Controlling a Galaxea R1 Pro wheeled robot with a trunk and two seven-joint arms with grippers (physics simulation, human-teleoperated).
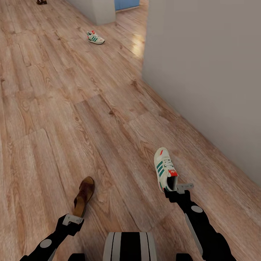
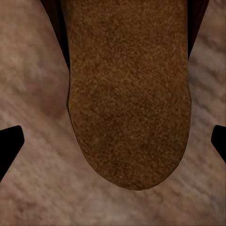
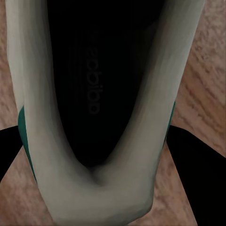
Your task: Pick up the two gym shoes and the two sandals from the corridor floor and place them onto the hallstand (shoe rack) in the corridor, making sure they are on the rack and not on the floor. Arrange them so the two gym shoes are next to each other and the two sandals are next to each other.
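One gym shoe (image 1: 165,171) lies toe away from me near the right wall, and my right gripper (image 1: 177,188) is shut on its heel (image 3: 94,197). The fingers (image 3: 197,179) press both sides of the heel. A brown sandal (image 1: 84,195) lies on the corridor floor (image 1: 90,119). My left gripper (image 1: 73,218) hangs open over its near end, the fingertips (image 2: 9,146) wide of the sandal (image 2: 127,103) with floor showing between. The second gym shoe (image 1: 95,37) lies far ahead. The other sandal (image 1: 41,1) sits at the far left edge. The hallstand is out of view.
A plain light wall (image 1: 206,72) runs along the right side of the corridor. A white block (image 1: 98,11) stands far ahead, with a blue panel (image 1: 127,3) beside it. Open plank floor stretches to the left and ahead.
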